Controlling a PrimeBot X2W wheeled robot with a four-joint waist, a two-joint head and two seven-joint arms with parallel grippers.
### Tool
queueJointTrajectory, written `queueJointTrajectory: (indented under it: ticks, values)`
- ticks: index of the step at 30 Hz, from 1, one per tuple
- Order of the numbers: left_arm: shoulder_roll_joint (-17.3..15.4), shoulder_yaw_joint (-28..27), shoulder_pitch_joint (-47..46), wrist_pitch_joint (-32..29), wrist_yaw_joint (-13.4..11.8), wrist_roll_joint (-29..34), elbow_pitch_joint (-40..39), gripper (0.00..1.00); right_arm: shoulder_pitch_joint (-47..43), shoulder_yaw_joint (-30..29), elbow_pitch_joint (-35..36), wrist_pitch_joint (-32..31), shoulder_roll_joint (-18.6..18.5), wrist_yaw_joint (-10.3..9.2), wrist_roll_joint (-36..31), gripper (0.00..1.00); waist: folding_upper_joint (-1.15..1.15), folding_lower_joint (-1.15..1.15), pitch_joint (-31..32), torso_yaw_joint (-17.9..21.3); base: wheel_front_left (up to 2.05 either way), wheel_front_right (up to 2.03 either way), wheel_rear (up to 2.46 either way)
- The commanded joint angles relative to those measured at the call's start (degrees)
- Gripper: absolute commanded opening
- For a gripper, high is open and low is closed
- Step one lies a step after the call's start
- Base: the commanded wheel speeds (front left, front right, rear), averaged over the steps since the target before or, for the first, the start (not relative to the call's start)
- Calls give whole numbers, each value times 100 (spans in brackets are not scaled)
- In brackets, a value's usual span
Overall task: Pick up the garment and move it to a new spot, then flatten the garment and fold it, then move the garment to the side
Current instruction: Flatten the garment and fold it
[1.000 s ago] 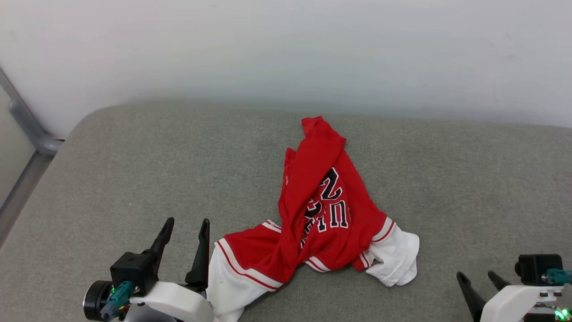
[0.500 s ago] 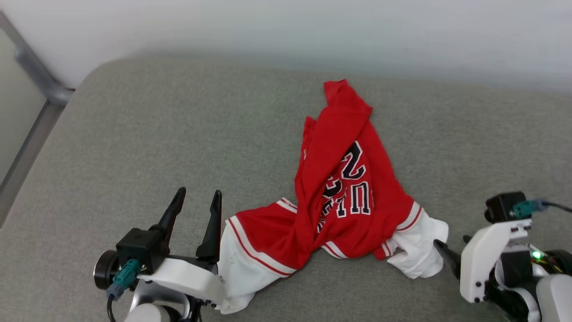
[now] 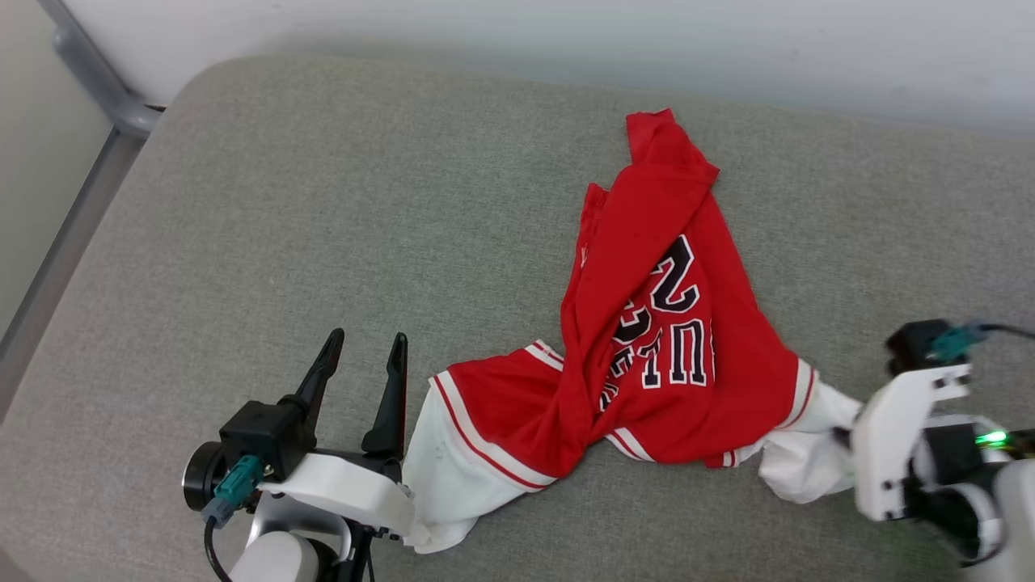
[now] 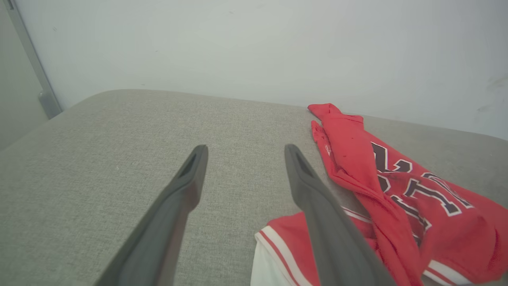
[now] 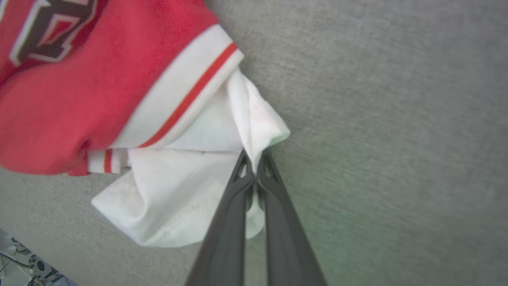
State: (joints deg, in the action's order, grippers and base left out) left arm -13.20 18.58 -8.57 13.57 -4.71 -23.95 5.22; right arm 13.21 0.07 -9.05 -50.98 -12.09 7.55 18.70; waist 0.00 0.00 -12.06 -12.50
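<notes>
Grey cushion is overlaid, between the two claws, by the crumpled shirt, soft, light and limp. One white sleeve is pinched, apparently securely, by the closed right claw. The left claw is spread, empty, beside the other sleeve, a likely second hold.

Left end effector spread wide, right end effector pinching cloth.
The left one sits just left of the garment, its dark fingers apart, pointing away from the robot and holding nothing. The right one is at the garment's right edge, fingers pressed together on the white sleeve.
</notes>
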Motion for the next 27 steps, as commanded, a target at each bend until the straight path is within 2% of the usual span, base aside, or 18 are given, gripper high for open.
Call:
queueJointTrajectory:
  ticks: [1, 8, 10, 13, 14, 15, 16, 20, 27]
  values:
    - [13, 7, -74, 42, 2, -4, 12, 100, 7, -169, 97, -60, -186, -12, -106, 0, 0, 0, 45, 34, 0, 0, 0]
    - [11, 29, -110, 67, 21, 12, 12, 100, 112, -1021, 781, -483, -729, -9, -678, 0, 0, 0, 9, 70, 0, 0, 0]
    - [16, 42, -116, 77, 34, 15, 7, 100, 135, -1219, 764, -526, -781, -9, -767, 0, 0, 0, -38, 61, 0, 0, 0]
    - [13, 43, -129, 91, 44, 10, 20, 100, 194, -1425, 580, -234, -738, -10, -817, 0, 0, 0, -109, 53, 0, 0, 0]
    - [15, 42, -135, 97, 50, 9, 29, 100, 180, -1478, 456, -84, -661, -9, -804, 21, 0, 0, -117, 50, 0, 0, 0]
    - [14, 43, -135, 93, 58, 7, 41, 100, 155, -1501, 337, 68, -588, -9, -791, 60, 0, 0, -114, 45, 0, 0, 0]
    - [5, 45, -115, 109, 57, -2, 85, 100, 76, -1624, 75, 730, -364, -9, -771, 100, 0, 0, -57, 34, 0, 0, 0]
    - [-44, 26, 8, 111, 15, -2, 136, 100, -161, -1867, -52, 1811, 21, -7, -812, 100, 0, 0, 139, 76, 0, 0, 0]
    - [-232, -97, 361, 2, -161, -38, 118, 100, -678, -1733, 66, 3626, 308, -8, -943, 100, 0, 0, 662, 311, 0, 0, 0]
